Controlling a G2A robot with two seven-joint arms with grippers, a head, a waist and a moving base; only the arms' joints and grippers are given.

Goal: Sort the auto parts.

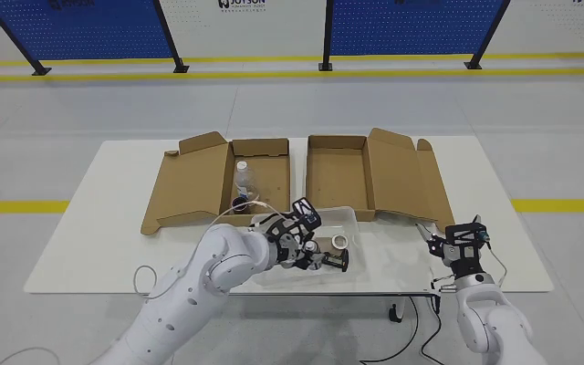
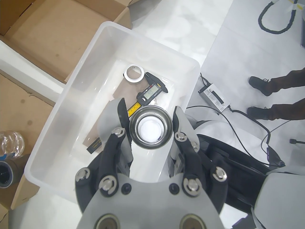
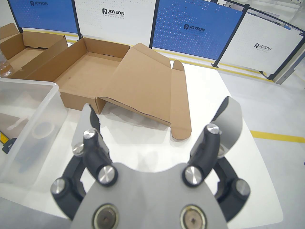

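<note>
One steel bushing [image 2: 151, 144] sat clamped by its outer wall in the left gripper [image 2: 150, 113] above the clear bin [image 2: 147, 42]; rigid, likely heavy, slick (squeeze firmly). Right gripper [image 3: 158, 108] gaped empty.

Industrial hall: partitions [image 3: 181, 8], floor lines [image 1: 552, 205]

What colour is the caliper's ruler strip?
Yellow, on the black digital caliper; clearest in the left wrist view.

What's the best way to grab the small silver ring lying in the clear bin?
Probably straight down from above, pinching the ring across its outer wall on the sides clear of the caliper: it lies flat, hole up. The left gripper holds a steel bushing.
</note>
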